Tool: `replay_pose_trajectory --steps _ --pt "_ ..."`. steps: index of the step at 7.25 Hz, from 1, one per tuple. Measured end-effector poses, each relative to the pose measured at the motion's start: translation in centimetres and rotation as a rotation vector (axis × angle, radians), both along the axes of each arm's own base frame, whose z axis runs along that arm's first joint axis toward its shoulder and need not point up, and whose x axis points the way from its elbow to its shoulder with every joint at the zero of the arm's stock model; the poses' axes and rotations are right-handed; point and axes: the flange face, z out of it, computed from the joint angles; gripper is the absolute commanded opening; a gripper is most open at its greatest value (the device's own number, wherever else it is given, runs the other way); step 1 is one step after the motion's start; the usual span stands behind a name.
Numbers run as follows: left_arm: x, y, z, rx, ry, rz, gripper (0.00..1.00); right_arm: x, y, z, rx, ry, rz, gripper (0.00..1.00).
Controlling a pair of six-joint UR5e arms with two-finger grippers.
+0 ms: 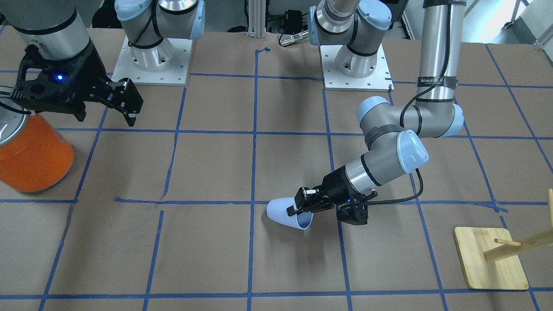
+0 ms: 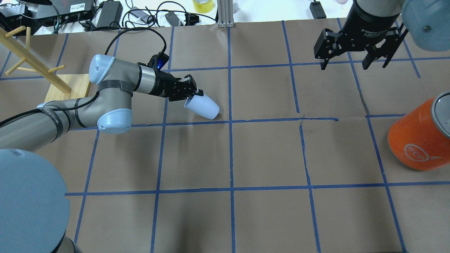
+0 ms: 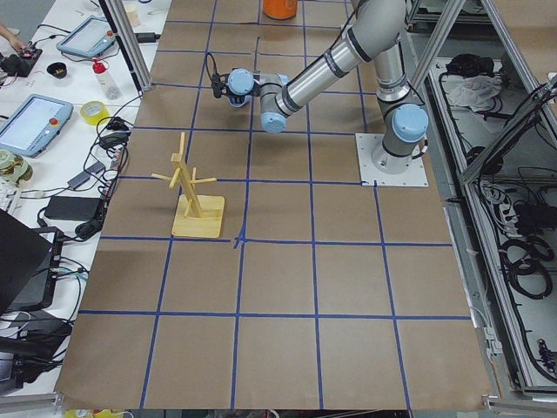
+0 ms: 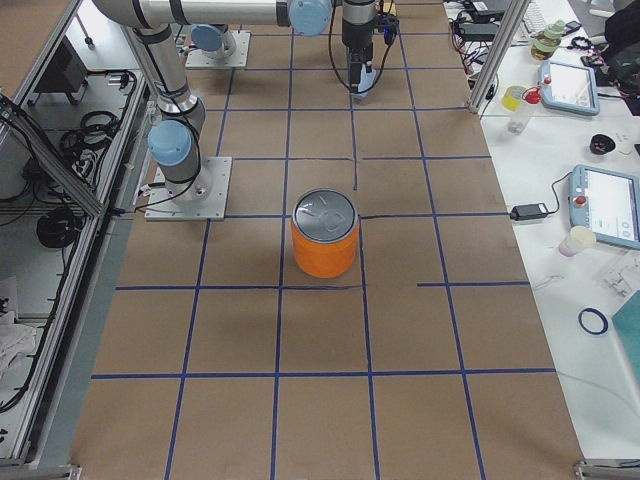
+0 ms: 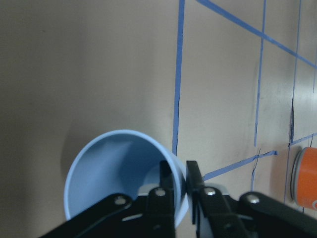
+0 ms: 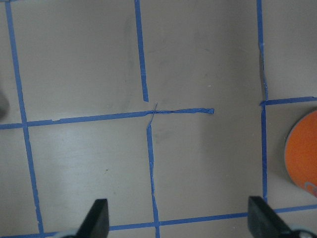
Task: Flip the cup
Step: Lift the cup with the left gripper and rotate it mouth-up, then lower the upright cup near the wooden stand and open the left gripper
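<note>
**Left gripper has the cup by the rim, right one's just hanging wide**

The cup [image 1: 285, 213] is a small, pale blue, matte, plastic-looking thing: plain, tapered, no handle, with the rim wider than the base. It's tipped over on its side, open mouth facing back at the left gripper [image 1: 298, 209] and base pointing away from it. Can't tell if the low edge of the rim is touching the paper.

The wrist view shows the left gripper's grip nicely. One finger is inside the mouth and the other is outside, squeezed down narrow on the thin wall at the rim.

The right gripper [image 2: 346, 60] has its black fingers spread wide with nothing between them, just brown paper and blue tape lines underneath. A big glossy orange can [image 2: 418, 140] with a silver top stands off to its side, well apart from it. The table [image 2: 267, 154] is covered in matte brown paper taped into a grid. A light wooden peg stand [image 1: 488, 259] sits behind the left arm's elbow.
</note>
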Motion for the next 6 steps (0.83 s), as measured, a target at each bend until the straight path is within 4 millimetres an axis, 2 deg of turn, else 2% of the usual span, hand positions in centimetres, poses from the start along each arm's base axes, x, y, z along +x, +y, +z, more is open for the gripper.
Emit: replay_pose_trajectory --steps 3,6 --pt "1.1 -1.6 4.0 -0.019 -0.132 0.075 0.0 0.0 0.0 -0.2 0.004 0.001 0.0 1.0" --pt "4.3 -3.4 8.2 -0.054 -0.492 0.098 0.0 -0.1 0.0 -0.2 0.003 0.011 0.018 1.0"
